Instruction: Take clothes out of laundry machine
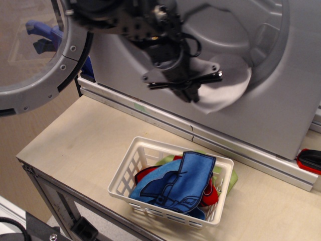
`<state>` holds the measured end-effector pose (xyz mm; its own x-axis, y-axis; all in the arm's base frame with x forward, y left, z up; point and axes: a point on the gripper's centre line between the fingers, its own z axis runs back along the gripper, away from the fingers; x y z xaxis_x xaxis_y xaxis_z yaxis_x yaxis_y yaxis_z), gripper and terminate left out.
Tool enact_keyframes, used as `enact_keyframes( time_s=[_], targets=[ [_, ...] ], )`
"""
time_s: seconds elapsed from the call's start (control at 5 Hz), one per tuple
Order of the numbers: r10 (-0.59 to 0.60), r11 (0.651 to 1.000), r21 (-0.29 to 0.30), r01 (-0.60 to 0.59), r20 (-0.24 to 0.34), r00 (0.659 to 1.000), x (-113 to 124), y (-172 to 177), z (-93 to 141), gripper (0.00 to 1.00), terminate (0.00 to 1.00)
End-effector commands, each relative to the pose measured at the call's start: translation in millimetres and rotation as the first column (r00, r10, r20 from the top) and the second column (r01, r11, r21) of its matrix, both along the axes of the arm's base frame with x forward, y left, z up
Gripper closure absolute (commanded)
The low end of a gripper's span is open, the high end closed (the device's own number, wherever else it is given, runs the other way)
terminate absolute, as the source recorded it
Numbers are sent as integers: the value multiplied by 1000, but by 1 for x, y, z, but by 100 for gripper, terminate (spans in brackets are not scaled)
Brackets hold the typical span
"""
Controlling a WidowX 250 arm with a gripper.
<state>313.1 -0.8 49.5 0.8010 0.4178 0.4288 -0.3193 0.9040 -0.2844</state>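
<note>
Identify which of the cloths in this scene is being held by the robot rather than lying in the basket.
The pale grey-white cloth, hanging from the gripper at the washer's drum mouth. The blue, red and green cloths all lie in the white basket.

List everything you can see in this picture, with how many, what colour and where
Laundry machine: one, silver-grey, at the back, door open.
Door: one, round, glass-windowed, swung to the left.
Cloth sheet: one, pale grey-white, hanging from the gripper at the drum mouth.
Basket: one, white, slotted, on the table in front.
Blue felt piece: one, on top in the basket.
Red cloth: one, in the basket.
Green cloth: one, in the basket.
Table: one, light wood.
Gripper: one, black, shut on the cloth sheet.
</note>
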Motion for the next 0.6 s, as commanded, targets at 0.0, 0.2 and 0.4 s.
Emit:
enact_keyframes(
  time_s=[0.0, 0.2, 0.4],
  targets=[
    [-102, 995, -16, 101, -45, 994, -50, 20, 30, 100, 0],
    [-131, 991, 3, 132, -87, 988, -71, 19, 18, 100, 0],
    [-152, 987, 16, 158, -172, 973, -89, 13, 4, 100, 0]
  ],
)
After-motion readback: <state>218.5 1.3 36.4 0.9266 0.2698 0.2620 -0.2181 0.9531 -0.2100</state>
